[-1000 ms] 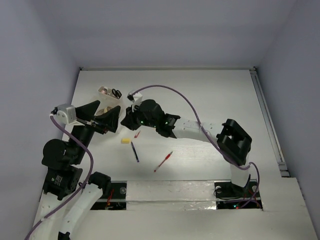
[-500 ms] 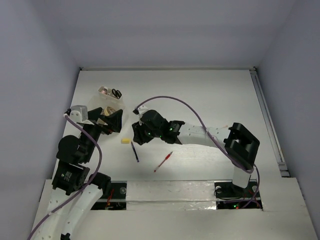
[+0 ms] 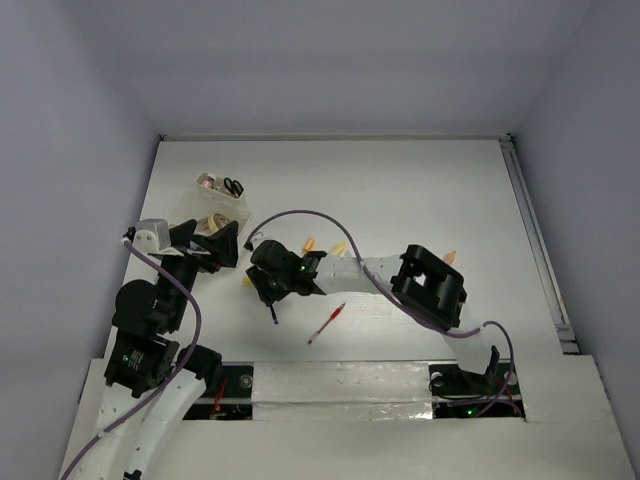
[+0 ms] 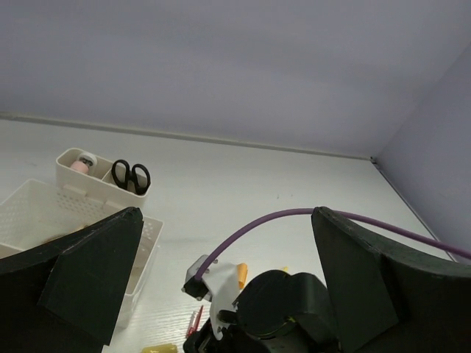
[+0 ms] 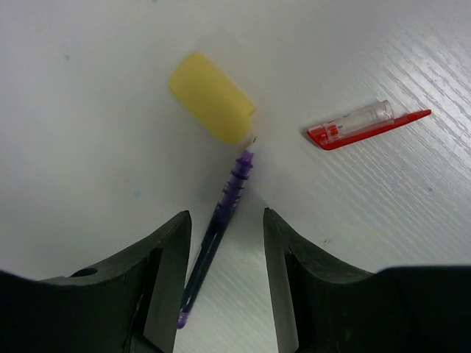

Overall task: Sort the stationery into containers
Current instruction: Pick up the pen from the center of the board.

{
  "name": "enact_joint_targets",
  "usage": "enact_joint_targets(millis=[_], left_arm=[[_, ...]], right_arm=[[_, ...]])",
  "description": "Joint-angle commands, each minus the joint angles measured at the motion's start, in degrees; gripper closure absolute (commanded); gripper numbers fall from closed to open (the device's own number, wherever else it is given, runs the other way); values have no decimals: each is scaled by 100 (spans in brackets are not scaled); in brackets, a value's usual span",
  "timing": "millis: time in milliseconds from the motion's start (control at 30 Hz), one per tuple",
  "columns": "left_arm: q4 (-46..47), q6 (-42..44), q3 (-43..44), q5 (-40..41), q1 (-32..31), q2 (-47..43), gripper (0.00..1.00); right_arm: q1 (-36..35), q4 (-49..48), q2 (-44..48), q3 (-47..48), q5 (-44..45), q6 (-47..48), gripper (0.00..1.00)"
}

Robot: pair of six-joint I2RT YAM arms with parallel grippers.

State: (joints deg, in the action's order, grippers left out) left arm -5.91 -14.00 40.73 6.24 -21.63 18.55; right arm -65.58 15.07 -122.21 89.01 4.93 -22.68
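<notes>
Pen (image 5: 234, 184), slim purple-blue plastic, lies unclamped between half-parted jaws of our right tool (image 5: 226, 220); our left tool (image 4: 227, 213) gapes wide, empty.

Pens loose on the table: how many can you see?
2. A blue pen lies between the right gripper's open jaws, tip beside a yellow block; a red pen to its right. Others may be hidden.

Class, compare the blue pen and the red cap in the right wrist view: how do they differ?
The pen is dark blue-purple; the cap is red with a clear end. The pen is longer than the cap. The pen lies between the fingers of the open right end effector; the cap lies outside them. Both lie flat on the table.
</notes>
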Motion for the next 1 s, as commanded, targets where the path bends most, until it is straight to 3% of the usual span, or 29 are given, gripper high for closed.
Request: enact_joint_targets(millis=[0,167,200,300,500,567,600,667,967], left_arm=[[222,11,-39,18,27,-27,1],[222,20,-48,-44,27,9,1],[231,20,-48,-44,27,9,1],[231,29,-56,-96,27,44,1],[231,29,-48,-193,27,176,1],[231,29,-48,-185,27,167,1],[231,29,-48,-185,27,176,1],[240,29,-56,-272,27,219,1],[494,-68,-13,-1887,27,808,1]], right_arm=[[-86,329,-153,415,429,18,51],[-86,576,-452,652,781,79,56],[-86,689,-470,661,808,62,65],[-139,682,-365,417,931,9,79],[-139,909,13,82,1352,17,82],[-139,936,118,-85,1441,44,90],[-139,919,154,-155,1458,35,100],[-139,770,276,-436,1485,-9,100],[151,-2463,2218,-2256,299,-413,100]])
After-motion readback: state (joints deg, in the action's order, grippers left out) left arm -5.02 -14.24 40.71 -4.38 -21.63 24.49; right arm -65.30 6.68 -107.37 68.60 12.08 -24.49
